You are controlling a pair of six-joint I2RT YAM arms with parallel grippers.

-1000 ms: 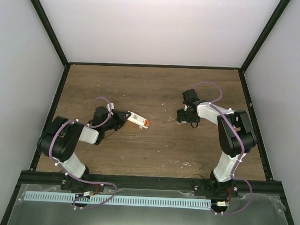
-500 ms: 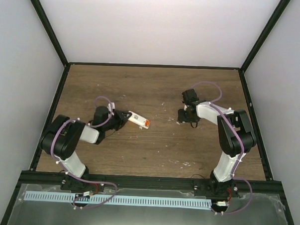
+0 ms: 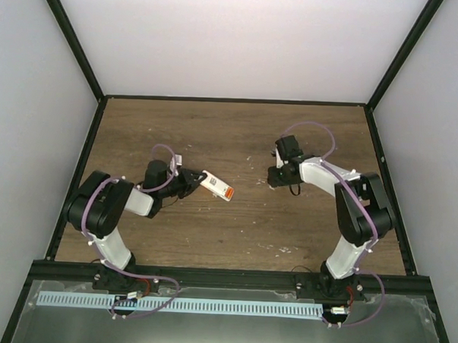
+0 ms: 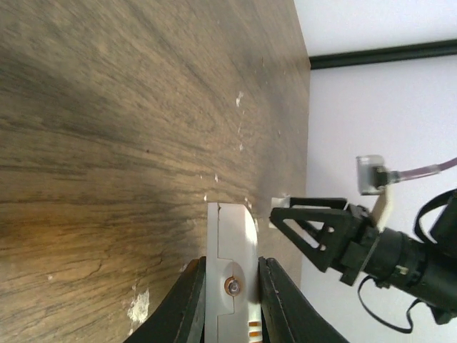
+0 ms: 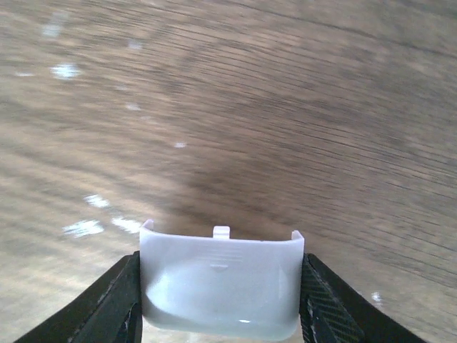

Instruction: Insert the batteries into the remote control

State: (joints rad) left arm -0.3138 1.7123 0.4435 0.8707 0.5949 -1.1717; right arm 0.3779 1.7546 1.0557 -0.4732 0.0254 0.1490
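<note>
The small white rectangular remote control (image 3: 212, 184) is being clamped at its near end between the fingers of the left gripper (image 3: 191, 178). Its long axis is being pointed across the brown wooden table (image 3: 238, 134), down and to the right in the top view, roughly towards the right gripper (image 3: 277, 177). A small plain white plastic cover piece (image 5: 221, 282) is being gripped by its two sides between the right gripper's fingers, tabs forward. Cover and remote are being held apart, with bare table between them. An orange patch at the remote's far tip is being taken as the thin orange batteries (image 3: 226, 192), though it is too small for count or seating to be judged. In the left wrist view the remote is being cut off by the frame's lower edge.
</note>
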